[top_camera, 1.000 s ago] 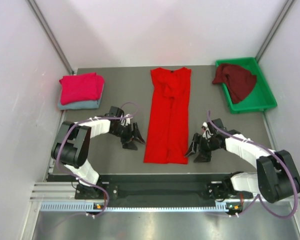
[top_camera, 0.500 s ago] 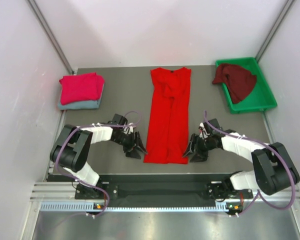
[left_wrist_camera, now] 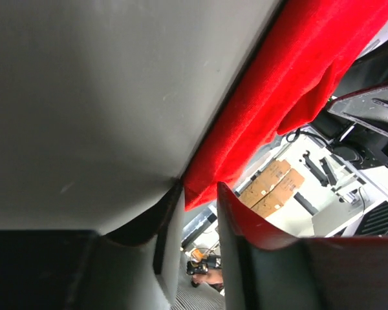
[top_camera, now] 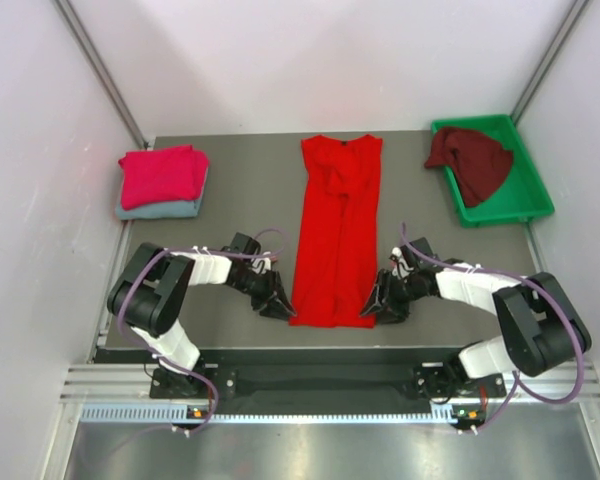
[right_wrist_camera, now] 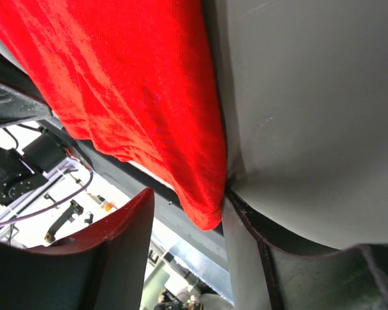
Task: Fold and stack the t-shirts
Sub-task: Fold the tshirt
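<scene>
Grey table [top_camera: 230,205] holds the bright red t-shirt [top_camera: 338,230] flat in the middle of the frame. Left gripper [top_camera: 284,308] and right gripper [top_camera: 371,310] sit at its bottom corners, fingers apart, cloth between them.

1 view from above; 2 wrist views close along the same red t-shirt [top_camera: 337,235].
</scene>
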`<action>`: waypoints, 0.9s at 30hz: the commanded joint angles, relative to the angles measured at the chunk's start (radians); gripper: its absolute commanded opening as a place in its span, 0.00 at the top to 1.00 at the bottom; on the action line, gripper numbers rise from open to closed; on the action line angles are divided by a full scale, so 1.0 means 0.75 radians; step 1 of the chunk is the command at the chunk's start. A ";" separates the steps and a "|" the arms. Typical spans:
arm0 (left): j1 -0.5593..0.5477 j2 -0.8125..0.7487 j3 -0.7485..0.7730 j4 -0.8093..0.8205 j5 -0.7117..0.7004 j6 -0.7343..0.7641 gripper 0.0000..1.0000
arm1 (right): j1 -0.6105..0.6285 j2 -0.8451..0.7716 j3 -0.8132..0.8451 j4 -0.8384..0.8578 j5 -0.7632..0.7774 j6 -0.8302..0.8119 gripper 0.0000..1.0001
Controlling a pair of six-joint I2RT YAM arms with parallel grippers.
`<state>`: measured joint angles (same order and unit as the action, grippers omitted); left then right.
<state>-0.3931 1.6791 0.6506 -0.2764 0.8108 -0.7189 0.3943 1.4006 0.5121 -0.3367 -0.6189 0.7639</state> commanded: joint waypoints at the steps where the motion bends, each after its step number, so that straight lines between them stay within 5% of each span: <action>1: -0.018 0.040 -0.006 0.082 -0.112 0.005 0.69 | 0.031 0.014 0.006 0.030 0.060 -0.002 0.54; 2: -0.020 0.042 -0.006 0.082 -0.112 0.005 0.72 | 0.031 0.004 0.004 0.021 0.060 -0.004 0.54; 5: -0.022 0.042 0.006 0.060 -0.128 0.009 1.00 | 0.031 -0.024 0.000 -0.001 0.068 -0.010 0.57; 9: -0.022 0.025 0.010 0.047 -0.132 0.022 1.00 | 0.031 -0.067 -0.002 -0.040 0.077 -0.037 0.66; 11: -0.022 0.015 0.008 0.043 -0.130 0.024 1.00 | 0.031 -0.092 -0.008 -0.042 0.071 -0.049 0.99; 27: -0.026 -0.085 0.366 -0.112 -0.183 0.361 1.00 | -0.033 -0.239 0.223 -0.199 0.234 -0.364 1.00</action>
<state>-0.4103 1.6577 0.8547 -0.3367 0.7071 -0.5461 0.3885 1.2499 0.5964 -0.4671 -0.4938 0.5861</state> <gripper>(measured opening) 0.012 0.017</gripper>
